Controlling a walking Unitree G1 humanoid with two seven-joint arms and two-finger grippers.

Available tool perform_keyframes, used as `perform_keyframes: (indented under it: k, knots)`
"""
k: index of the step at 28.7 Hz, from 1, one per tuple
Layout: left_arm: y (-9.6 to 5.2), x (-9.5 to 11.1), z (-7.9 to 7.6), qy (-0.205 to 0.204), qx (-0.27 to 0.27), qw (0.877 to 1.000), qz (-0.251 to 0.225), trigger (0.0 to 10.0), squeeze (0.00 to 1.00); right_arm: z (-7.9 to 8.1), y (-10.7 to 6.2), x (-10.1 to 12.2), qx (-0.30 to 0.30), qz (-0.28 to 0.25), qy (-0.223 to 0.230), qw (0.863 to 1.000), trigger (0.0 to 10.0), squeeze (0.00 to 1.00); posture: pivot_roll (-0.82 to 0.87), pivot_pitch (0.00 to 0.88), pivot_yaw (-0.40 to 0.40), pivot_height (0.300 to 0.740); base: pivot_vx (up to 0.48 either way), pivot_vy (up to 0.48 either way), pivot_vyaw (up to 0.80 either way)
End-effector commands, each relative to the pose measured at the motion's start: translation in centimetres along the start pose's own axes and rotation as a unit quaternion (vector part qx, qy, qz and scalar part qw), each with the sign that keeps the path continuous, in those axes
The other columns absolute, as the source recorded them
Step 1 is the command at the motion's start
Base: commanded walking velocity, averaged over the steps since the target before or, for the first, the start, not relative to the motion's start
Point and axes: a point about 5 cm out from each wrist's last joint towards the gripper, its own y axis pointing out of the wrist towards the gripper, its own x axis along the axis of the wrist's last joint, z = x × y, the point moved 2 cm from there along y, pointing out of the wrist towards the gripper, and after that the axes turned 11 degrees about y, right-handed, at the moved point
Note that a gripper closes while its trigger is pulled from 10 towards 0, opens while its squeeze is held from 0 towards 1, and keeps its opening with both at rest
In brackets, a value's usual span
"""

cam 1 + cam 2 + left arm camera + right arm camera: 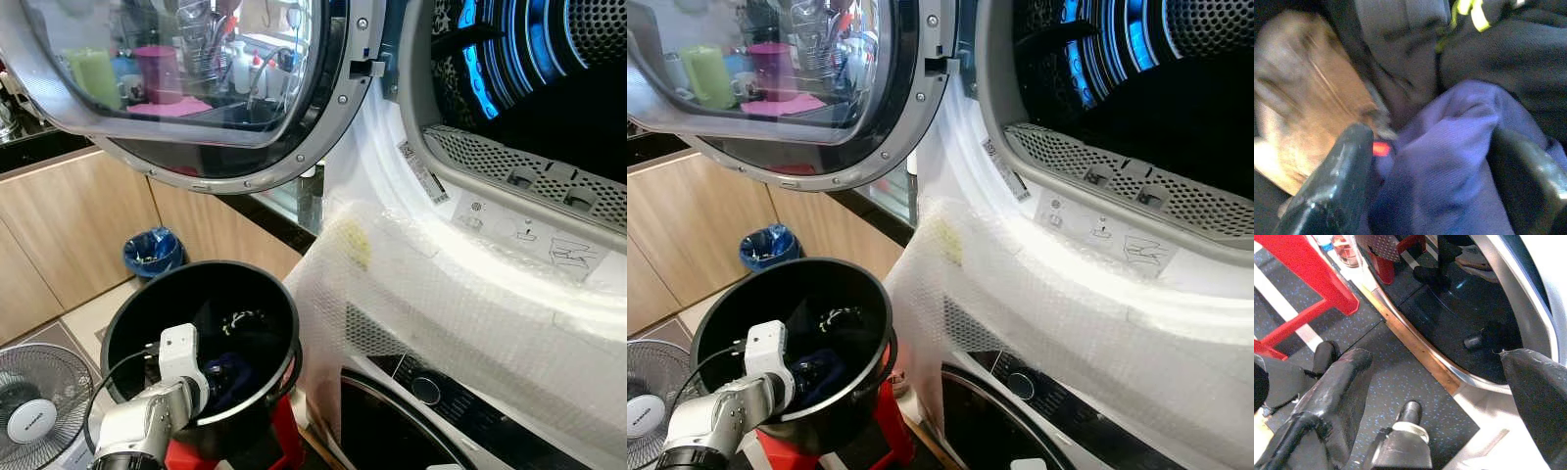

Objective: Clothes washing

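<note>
Black laundry bucket (127, 313) on red stool (884, 421), beside open dryer (509, 147). Left gripper (1430, 161) inside bucket, fingers (1337, 181) open around blue garment (1449, 161), not yet pinched. Tan cloth (1308, 107) adjacent. Right gripper (1444, 382) hangs near floor (1400, 377), fingers spread apart.

The left gripper (217, 377) is sunk among clothes in the black bucket (132, 308) — its fingertips are hidden. The fan (34, 406) is cut off at the edge — half seen.

Left pincer (1435, 161) open, right pincer (1449, 382) agape
</note>
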Motion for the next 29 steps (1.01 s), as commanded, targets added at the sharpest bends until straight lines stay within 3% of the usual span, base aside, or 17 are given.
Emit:
perform_keyframes:
  k: [1, 2, 3, 7, 10, 13, 14, 24, 25, 27, 29]
  knots:
    - [-0.5, 0.0, 1.8, 0.117, 0.056, 0.992, -0.003, 4.4, 0.00, -0.2, 0.0, 0.1, 0.003, 0.003, -0.020, 1.000, 10.0, 0.00, 0.21, 0.072, -0.075, 0.740, 0.000, 0.000, 0.00]
    - [-0.6, 0.2, 2.2, 0.155, 0.068, 0.986, -0.008, 4.4, 0.00, -0.2, 0.1, 0.3, 0.005, 0.002, -0.023, 1.000, 10.0, 0.00, 0.21, 0.072, -0.075, 0.740, 0.000, 0.000, 0.00]
    - [-0.7, 0.4, 2.7, 0.172, 0.082, 0.982, -0.012, 0.0, 0.00, 0.0, 0.2, 0.5, 0.008, -0.001, -0.034, 0.999, 10.0, 0.00, 0.22, 0.073, -0.081, 0.740, 0.000, 0.000, 0.00]
    - [-0.9, 0.6, 3.6, 0.168, 0.103, 0.980, -0.012, 0.0, 0.00, 0.3, 0.4, 1.2, 0.017, -0.005, -0.061, 0.998, 10.0, 0.00, 0.23, 0.077, -0.088, 0.740, 0.000, 0.000, 0.00]
    - [-1.0, 0.3, 4.2, 0.182, 0.113, 0.977, -0.010, 0.0, 0.00, 0.8, 0.7, 2.2, 0.028, -0.012, -0.112, 0.993, 10.0, 0.00, 0.24, 0.078, -0.102, 0.740, 0.000, 0.000, 0.00]
    - [-1.2, 1.0, 4.0, 0.195, 0.111, 0.974, -0.039, 0.0, 0.00, 1.0, 0.8, 2.9, 0.035, -0.020, -0.130, 0.991, 10.0, 0.00, 0.25, 0.081, -0.115, 0.740, 0.000, 0.000, 0.00]
    - [-1.3, 1.6, 3.9, 0.194, 0.111, 0.973, -0.056, 3.4, 0.00, 1.0, 0.9, 3.1, 0.035, -0.021, -0.130, 0.991, 10.0, 0.00, 0.25, 0.081, -0.115, 0.740, 0.000, 0.000, 0.00]
    - [-1.5, 2.1, 3.8, 0.194, 0.114, 0.971, -0.080, 3.4, 0.00, 1.0, 0.9, 3.2, 0.034, -0.022, -0.134, 0.990, 10.0, 0.00, 0.26, 0.080, -0.116, 0.740, 0.000, 0.000, 0.00]
    - [-3.5, 7.3, 1.6, 0.256, -0.002, 0.949, -0.186, 10.0, 1.00, 1.2, 0.9, 2.8, 0.030, -0.016, -0.107, 0.994, 10.0, 0.00, 0.27, 0.095, -0.111, 0.740, 0.000, 0.000, 0.00]
    - [-4.7, 9.1, 0.6, 0.293, -0.052, 0.928, -0.222, 10.0, 1.00, 1.3, 0.9, 2.6, 0.029, -0.014, -0.097, 0.995, 10.0, 0.00, 0.27, 0.098, -0.106, 0.740, 0.000, 0.000, 0.00]
    - [-5.0, 10.0, 1.0, 0.312, -0.057, 0.922, -0.223, 10.0, 1.00, 1.4, 0.9, 2.5, 0.030, -0.013, -0.098, 0.995, 10.0, 0.00, 0.28, 0.099, -0.096, 0.740, 0.000, 0.000, 0.00]
